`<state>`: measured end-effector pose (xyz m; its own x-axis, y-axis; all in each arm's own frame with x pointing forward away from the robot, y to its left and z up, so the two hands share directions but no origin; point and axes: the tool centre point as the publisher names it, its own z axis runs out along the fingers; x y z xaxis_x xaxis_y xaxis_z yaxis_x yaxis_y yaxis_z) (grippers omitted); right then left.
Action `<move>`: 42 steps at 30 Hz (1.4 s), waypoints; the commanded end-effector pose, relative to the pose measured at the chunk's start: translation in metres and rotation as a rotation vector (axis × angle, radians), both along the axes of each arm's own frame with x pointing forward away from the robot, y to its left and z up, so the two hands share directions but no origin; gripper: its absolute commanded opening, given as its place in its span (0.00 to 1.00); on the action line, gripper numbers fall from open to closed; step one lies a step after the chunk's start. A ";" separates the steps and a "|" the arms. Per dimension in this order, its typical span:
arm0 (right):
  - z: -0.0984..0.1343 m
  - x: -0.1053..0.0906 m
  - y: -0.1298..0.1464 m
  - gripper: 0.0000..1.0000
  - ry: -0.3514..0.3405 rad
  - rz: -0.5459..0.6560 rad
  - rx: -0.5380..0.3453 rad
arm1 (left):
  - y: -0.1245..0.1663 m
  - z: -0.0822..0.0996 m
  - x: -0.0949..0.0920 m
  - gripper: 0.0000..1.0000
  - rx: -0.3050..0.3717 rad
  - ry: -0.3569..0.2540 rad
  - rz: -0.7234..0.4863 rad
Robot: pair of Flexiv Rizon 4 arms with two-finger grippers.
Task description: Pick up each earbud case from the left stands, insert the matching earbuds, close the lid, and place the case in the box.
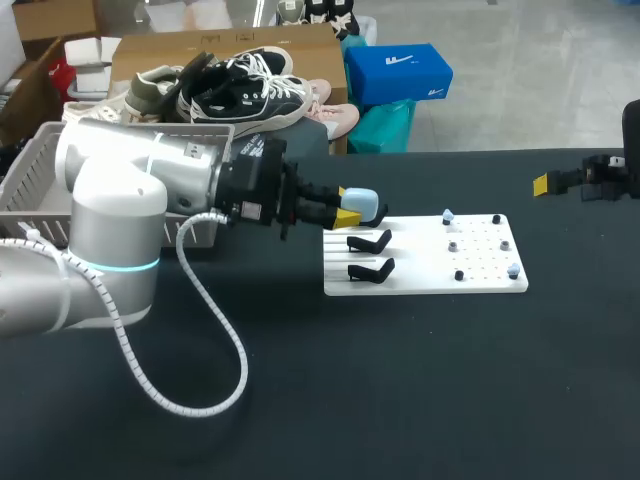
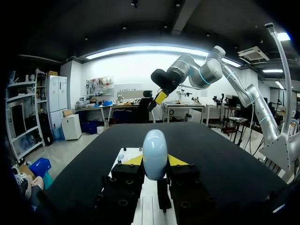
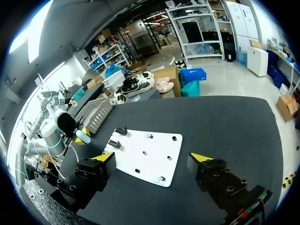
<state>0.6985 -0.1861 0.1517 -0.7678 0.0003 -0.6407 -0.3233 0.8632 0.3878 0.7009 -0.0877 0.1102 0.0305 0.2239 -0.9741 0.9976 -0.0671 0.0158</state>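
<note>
The case [image 2: 154, 147], pale blue, is clamped between the fingers of the left gripper [image 2: 154, 163] over the left end of the white board [image 1: 410, 265], near the black stands [image 1: 372, 242]. The right gripper [image 3: 154, 161] is spread wide, well apart. The pick-up is judged done. Next, the lid, seemingly shut, must be opened and the earbuds [image 1: 447, 214] fetched.

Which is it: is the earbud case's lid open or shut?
Shut: the earbud case in the left end effector shows one smooth, rounded shell with no raised lid.
</note>
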 end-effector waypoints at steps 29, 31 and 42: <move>-0.001 0.002 0.000 1.00 -0.001 0.003 0.002 | -0.001 -0.014 -0.020 0.00 -0.050 0.047 0.094; -0.001 -0.004 -0.001 1.00 0.003 0.022 0.014 | -0.005 -0.015 -0.017 0.00 -0.055 0.042 0.074; 0.005 -0.053 0.031 1.00 -0.039 0.100 -0.053 | -0.028 -0.020 -0.005 0.00 -0.056 0.066 -0.032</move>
<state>0.6611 -0.1598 0.1521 -0.7412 -0.1115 -0.6620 -0.4359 0.8298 0.3484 0.6842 -0.1088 0.0950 -0.0257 0.1663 -0.9857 0.9994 -0.0193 -0.0293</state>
